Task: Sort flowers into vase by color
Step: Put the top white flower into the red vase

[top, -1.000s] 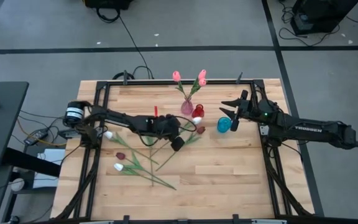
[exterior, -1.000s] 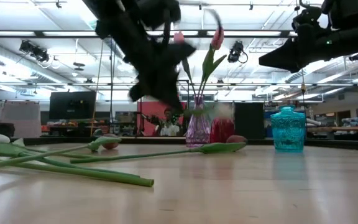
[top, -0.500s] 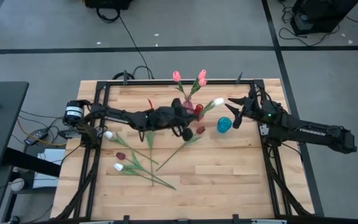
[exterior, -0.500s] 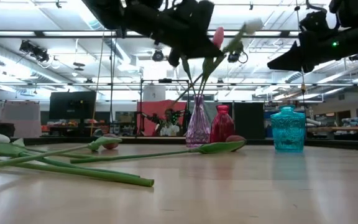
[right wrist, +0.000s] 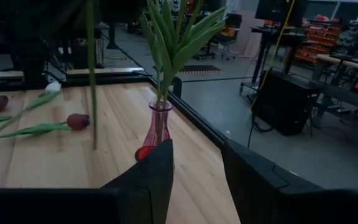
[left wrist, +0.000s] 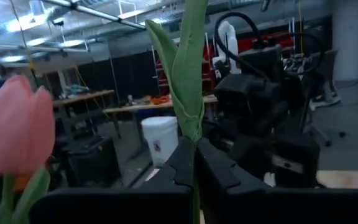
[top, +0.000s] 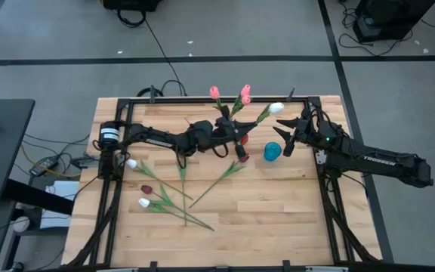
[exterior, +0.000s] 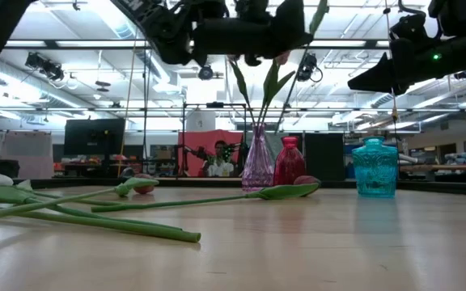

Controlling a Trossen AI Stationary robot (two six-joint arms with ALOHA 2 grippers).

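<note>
Holding a white tulip (top: 276, 108) aloft near the table's (top: 278, 219) far edge, left gripper (top: 236, 138) clenched on its stem, right gripper (top: 287, 134) waiting half-parted beside the blue vase (top: 271, 152). Likely light, bendy, best gripped mid-stem. Held slantwise, head pointing toward the far right corner.

My left gripper (top: 236, 138) holds a white tulip (top: 276, 108) aloft; three pink tulips (top: 230, 93) stand in the pink vase (exterior: 258, 168), other flowers (top: 161, 193) lie on the desk's left.
</note>
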